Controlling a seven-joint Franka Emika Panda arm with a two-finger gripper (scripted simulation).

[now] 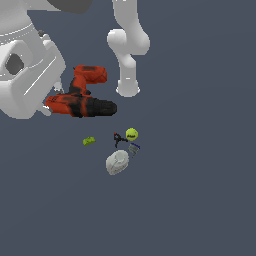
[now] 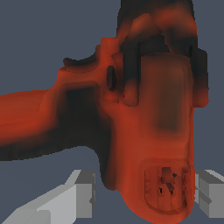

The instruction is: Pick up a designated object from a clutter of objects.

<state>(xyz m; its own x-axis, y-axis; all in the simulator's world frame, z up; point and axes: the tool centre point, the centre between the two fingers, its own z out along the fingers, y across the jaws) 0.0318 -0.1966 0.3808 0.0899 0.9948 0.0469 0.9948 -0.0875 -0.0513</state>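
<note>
On the exterior view I see the drill [image 1: 80, 102] toward the upper left, its black chuck pointing to that view's right and its boxy red battery base [image 1: 90, 74] sticking up behind. The drill's rear end shows just right of the big white wrist housing [image 1: 27, 75], with the gripper's fingertips beside it. On the wrist view the drill [image 2: 144, 131] fills nearly the whole frame, and the gripper [image 2: 144, 197] straddles its rear end: one grey finger [image 2: 81, 192] sits on one side and the other [image 2: 210, 192] on the opposite side, only the right one close against the red body, so I read it as not yet pinching the drill. Whether the drill rests on the counter [image 1: 200, 200] or hangs above it I cannot tell.

The rest of the clutter lies well apart, nearer the middle: a yellow-green ball [image 1: 131, 134], a tiny green block [image 1: 89, 141], a pale grey bottle [image 1: 117, 162] lying on its side, and small dark bits [image 1: 119, 138] just beside the ball. The bottle looks closed; its contents are not visible.
</note>
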